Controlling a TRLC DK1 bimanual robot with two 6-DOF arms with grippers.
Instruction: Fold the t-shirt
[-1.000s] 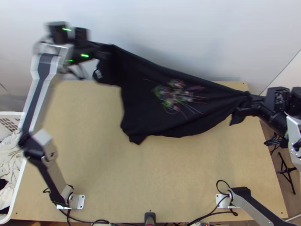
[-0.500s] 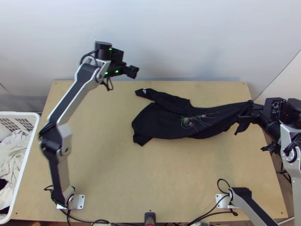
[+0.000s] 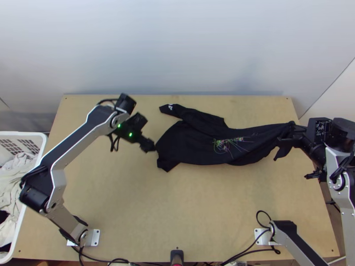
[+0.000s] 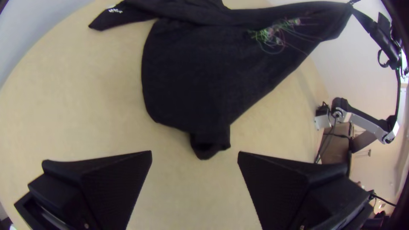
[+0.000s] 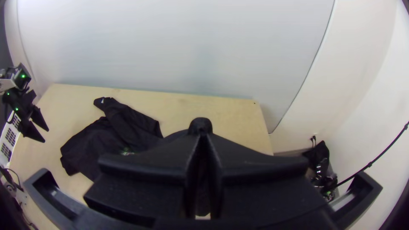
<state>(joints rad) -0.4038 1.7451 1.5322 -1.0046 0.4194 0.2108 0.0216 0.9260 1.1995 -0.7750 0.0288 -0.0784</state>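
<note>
The black t-shirt [image 3: 191,142] stretches across the table's middle, one sleeve toward the back, its right end pulled to a raised point. My right gripper [image 3: 290,133] holds that end in the top view; in the right wrist view my right gripper [image 5: 203,136] is shut on cloth bunched between its fingertips. My left gripper [image 3: 150,146] hovers by the shirt's left edge. In the left wrist view my left gripper [image 4: 195,155] stands open, fingers wide apart, with a dark sleeve end [image 4: 208,142] just beyond them. A coloured print [image 3: 228,144] shows on the cloth.
A white basket [image 3: 33,177] of light clothes stands at the table's left. A pale wall [image 3: 177,48] rises behind the table [image 3: 177,199]. Black cables [image 3: 248,252] and a small dark device [image 3: 176,256] are at the near edge.
The shirt's left part has dropped from my left gripper onto the table. My left gripper first moved right, then came down toward the shirt's left edge. My right gripper kept its hold and shifted slightly.
</note>
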